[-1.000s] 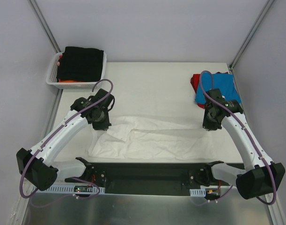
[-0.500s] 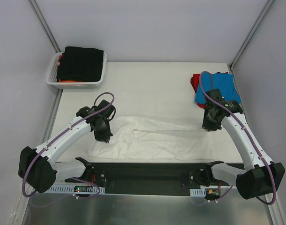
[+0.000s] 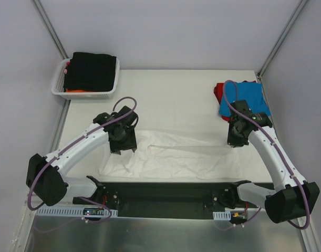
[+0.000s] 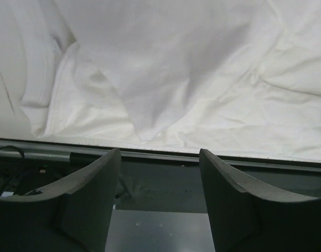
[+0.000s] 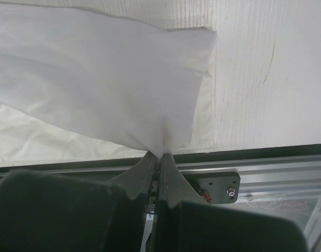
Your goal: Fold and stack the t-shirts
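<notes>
Folding of the white t-shirt point(image 3: 173, 157) looks under way: right gripper point(image 5: 160, 156) clamped on its edge, left gripper point(image 4: 158, 155) spread above the cloth, next needing its own grasp.

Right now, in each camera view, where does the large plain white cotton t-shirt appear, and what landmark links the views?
Top external: the large plain white cotton t-shirt lies spread out, low in the centre of the picture.
Left wrist: it fills the upper picture, above the open left end effector.
Right wrist: it is at upper left, with a corner pinched in the shut right end effector.
Shared landmark: the dark rail at the near edge, just below the shirt in every view.
</notes>
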### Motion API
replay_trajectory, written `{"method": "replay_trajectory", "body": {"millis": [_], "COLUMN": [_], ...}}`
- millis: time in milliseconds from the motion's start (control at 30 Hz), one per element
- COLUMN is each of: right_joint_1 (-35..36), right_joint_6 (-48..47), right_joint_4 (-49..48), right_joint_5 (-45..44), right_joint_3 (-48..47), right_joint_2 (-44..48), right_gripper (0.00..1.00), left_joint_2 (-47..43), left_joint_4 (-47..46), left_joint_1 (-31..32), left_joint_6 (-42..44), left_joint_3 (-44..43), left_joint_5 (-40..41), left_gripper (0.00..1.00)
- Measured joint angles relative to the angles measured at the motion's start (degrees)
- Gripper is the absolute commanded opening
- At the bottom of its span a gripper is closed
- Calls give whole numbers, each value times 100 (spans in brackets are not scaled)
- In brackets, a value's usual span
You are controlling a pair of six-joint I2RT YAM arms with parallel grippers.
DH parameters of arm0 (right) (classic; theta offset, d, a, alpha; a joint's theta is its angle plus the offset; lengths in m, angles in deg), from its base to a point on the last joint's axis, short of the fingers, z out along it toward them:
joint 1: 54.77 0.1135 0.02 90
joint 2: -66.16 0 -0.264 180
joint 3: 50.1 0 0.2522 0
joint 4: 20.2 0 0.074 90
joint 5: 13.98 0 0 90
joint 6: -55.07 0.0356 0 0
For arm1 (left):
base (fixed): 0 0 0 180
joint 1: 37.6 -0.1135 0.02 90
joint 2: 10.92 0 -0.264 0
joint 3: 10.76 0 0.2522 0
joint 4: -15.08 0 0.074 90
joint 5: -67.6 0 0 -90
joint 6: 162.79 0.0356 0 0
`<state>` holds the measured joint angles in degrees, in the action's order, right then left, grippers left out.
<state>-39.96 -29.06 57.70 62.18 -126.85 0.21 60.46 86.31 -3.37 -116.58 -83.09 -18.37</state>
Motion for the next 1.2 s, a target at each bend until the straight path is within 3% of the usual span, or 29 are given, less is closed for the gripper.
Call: {"method": "replay_trajectory", "body": {"millis": [67,233,333,833,1200], "right_joint_1": [0,0,0,-59,-107], "right_joint_6": [-15,-37,-39,-66,-107], "right_joint_4": [0,2,2,63,184], "right_joint_5": [11,22,22,44,70], "right_joint_3": [0,9,74,273,81], "right_joint_2": [0,63,175,337,199], "right_gripper": [1,1,1,1,1], "left_joint_2": [286,949,1165,2068,3027], "left_joint_4": [-155,-439,-577,-1137,-1453], "left_joint_1": [251,841,1062,1185,1185], "left_joint_6": [13,7,-33,57,509], "left_joint_3": [-155,-166,-160,39,-946], "left_joint_5": [0,-142,-243,-358,-94], "left_gripper": [50,24,19,22,27]}}
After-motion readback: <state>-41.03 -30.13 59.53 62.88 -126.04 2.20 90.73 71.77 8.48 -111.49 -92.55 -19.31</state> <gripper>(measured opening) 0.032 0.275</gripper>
